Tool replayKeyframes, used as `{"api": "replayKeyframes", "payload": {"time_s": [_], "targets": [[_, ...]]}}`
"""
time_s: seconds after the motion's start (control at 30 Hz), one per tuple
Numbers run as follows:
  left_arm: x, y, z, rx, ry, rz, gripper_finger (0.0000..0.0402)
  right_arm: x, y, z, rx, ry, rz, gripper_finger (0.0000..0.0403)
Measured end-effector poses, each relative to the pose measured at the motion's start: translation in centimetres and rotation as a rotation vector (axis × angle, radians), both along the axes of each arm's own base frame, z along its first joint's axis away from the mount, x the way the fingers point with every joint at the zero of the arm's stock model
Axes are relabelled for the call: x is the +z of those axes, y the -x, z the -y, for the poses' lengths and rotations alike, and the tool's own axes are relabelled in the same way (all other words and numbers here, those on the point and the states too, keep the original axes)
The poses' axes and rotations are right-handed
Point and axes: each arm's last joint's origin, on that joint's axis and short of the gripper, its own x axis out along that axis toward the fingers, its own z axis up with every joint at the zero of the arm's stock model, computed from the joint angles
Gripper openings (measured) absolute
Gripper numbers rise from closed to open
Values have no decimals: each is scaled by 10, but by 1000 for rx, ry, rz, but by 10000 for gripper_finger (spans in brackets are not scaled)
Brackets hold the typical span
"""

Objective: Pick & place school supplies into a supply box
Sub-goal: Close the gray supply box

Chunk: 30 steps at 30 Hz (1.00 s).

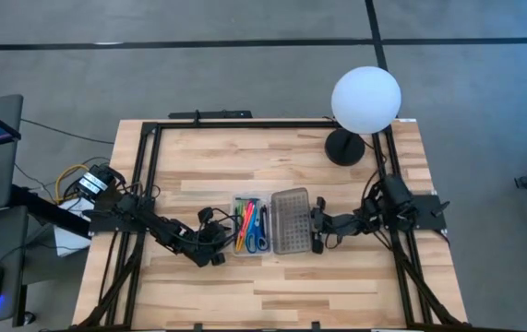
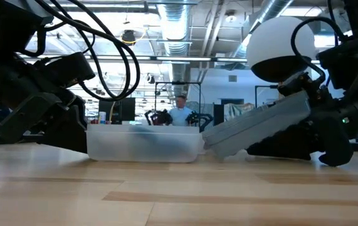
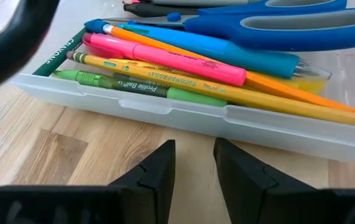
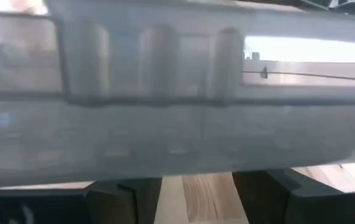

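The supply box [image 1: 249, 224] is a clear tray in the middle of the table. In it lie the school supplies [image 3: 183, 65]: pink, green, blue and yellow pens and pencils, and blue scissors [image 3: 276, 25]. Its grey dotted lid [image 1: 290, 221] is hinged at the tray's right side. In the low view the lid [image 2: 260, 125] slants up toward the right. My left gripper [image 3: 194, 155] is open by a narrow gap, low on the table just short of the tray's left wall [image 3: 165, 112]. My right gripper [image 4: 196, 186] is open at the lid's right edge. My right gripper comes nearly level from the table's right, with its open fingers [image 4: 124, 196] under the lid's free long edge [image 4: 183, 168]. The lid slants up from its hinge at the tray, and its free edge is off the table. The lid itself hides the exact place of touch.
A white globe lamp [image 1: 365, 100] on a black foot [image 1: 344, 148] stands at the far right corner. Black frame rails [image 1: 148, 175] run along the table's left, right and far sides. Bare wood lies near the front edge. A person [image 2: 180, 110] shows in the room beyond.
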Motion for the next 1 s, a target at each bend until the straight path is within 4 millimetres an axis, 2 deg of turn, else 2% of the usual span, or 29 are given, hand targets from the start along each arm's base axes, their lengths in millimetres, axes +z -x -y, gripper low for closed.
{"api": "replayKeyframes", "payload": {"time_s": [0.33,0.63,0.8,1.0], "targets": [[0,0,0,0,0,0,112,7,-1,-7,40,34,60,166],[0,0,0,2,-1,1,112,28,-5,-12,56,29,155,164],[0,0,0,11,-13,9,112,37,-15,-15,60,43,195,163],[1,-1,0,6,-19,21,112,41,-37,-15,39,54,184,159]]}}
